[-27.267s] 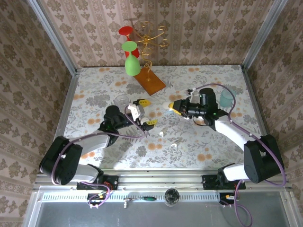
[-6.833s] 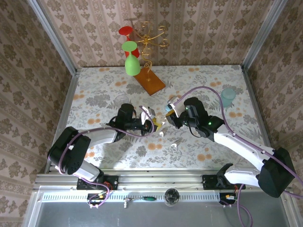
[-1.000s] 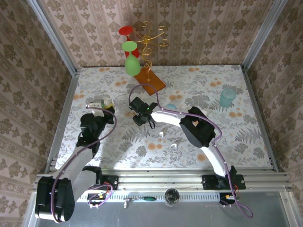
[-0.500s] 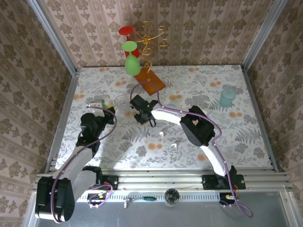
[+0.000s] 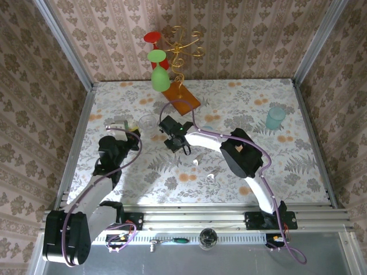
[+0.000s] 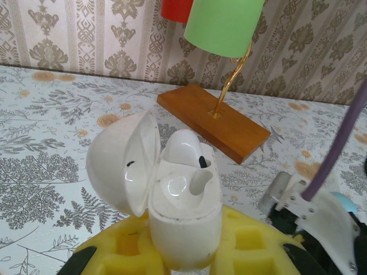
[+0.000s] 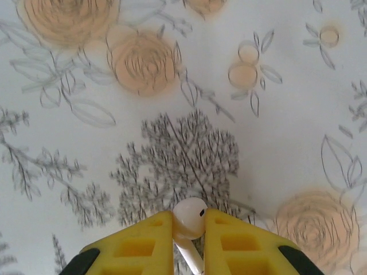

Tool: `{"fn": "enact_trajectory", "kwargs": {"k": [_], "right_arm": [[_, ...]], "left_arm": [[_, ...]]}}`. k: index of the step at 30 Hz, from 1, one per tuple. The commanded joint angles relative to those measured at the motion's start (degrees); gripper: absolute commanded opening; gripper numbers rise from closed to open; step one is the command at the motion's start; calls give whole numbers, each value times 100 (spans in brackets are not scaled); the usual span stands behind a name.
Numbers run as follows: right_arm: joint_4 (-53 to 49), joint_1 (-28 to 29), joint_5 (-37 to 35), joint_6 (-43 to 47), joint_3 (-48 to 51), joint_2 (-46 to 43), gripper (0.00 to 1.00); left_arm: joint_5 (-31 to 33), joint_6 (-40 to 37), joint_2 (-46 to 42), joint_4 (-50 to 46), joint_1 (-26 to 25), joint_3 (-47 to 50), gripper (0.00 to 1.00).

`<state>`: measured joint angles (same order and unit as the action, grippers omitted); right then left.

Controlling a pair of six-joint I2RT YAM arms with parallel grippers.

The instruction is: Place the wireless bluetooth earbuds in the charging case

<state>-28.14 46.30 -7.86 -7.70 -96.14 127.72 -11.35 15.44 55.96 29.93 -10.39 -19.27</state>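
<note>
Right, my right pincer (image 7: 189, 229) is clamped on a white earbud (image 7: 190, 217). Its stem is half hidden between the yellow pads (image 7: 137, 243), over the floral tabletop (image 7: 275, 114). My left pincer (image 6: 183, 252) grips the open charging case (image 6: 183, 200) in the air, well to the left of the wooden base (image 6: 213, 121). The case bottom is buried and a seated earbud (image 6: 184, 150) is partly visible. Tabletop lies open left of the base up to the back wall (image 6: 69, 34).

Floral table (image 5: 237, 185) carries wooden stand (image 5: 182, 101), teal cup (image 5: 274, 118), clear glass (image 5: 147, 122), loose earbuds (image 5: 195, 162).
</note>
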Motion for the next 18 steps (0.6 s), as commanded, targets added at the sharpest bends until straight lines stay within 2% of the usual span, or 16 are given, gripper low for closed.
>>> {"fn": "enact_trajectory", "kwargs": {"k": [1,11,15,18], "right_arm": [[-293,-64,186,-116,557,-354,19],[-24,-224,172,-157,2341,-1577,22],[-192,-260,3,-87,2341,-1682,26],[-446,-262,16,-88,2101,-1762,34]], "left_arm": [[-153,-41,117,254,43,-220,0],[-267,-176,353,526,-15,-221,0],[-175,-279,448,671,-15,-156,0],[-222,-287,469,672,-15,-188,0]]}}
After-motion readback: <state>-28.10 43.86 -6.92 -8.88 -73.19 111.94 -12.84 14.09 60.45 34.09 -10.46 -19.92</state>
